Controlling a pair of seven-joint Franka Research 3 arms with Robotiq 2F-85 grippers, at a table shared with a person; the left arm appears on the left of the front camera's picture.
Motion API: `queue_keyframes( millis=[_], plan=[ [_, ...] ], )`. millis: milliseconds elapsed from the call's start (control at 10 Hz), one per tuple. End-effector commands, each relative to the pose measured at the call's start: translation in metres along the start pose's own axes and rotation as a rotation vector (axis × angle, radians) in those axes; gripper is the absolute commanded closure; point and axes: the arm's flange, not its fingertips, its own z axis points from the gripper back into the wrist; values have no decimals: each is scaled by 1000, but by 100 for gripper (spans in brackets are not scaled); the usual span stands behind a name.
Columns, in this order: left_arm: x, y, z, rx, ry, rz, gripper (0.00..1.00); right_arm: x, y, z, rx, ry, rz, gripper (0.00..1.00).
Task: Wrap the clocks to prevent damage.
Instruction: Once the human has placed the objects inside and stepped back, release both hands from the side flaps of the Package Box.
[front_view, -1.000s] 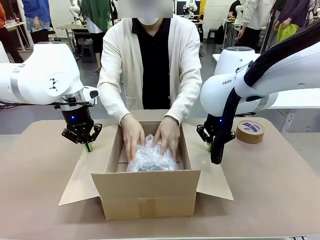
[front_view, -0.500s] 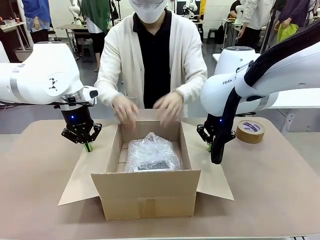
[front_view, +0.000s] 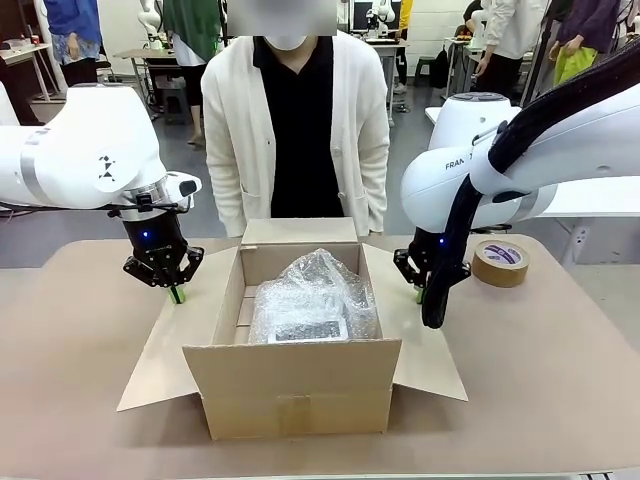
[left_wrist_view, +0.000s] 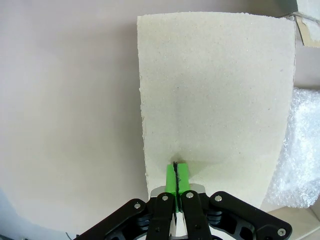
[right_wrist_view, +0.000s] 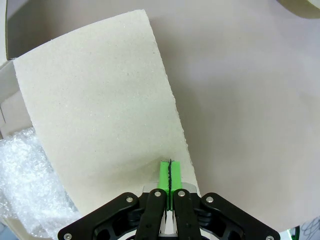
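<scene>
An open cardboard box (front_view: 295, 385) sits mid-frame on the table (front_view: 80, 400), a bubble-wrapped bundle (front_view: 312, 300) inside. The left jaws and right jaws rest pressed together, empty, on its side flaps. Tape roll (front_view: 500, 262) at right; person (front_view: 300, 130) behind.

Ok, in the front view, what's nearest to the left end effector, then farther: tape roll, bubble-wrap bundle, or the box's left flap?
From the left end effector:
1. left flap, at its tips.
2. bubble-wrap bundle, inside the box.
3. tape roll, far right on the table.
</scene>
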Motion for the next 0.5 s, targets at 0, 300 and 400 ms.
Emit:
queue_keyframes(
  millis=[0,300,400],
  plan=[
    [0,1,1,1,-2,6,100,-1,1,-1,-5,1,2,99],
    [0,1,1,1,-2,6,100,-1,1,-1,-5,1,2,99],
    [0,1,1,1,-2,6,100,-1,1,-1,-5,1,2,99]
  ],
)
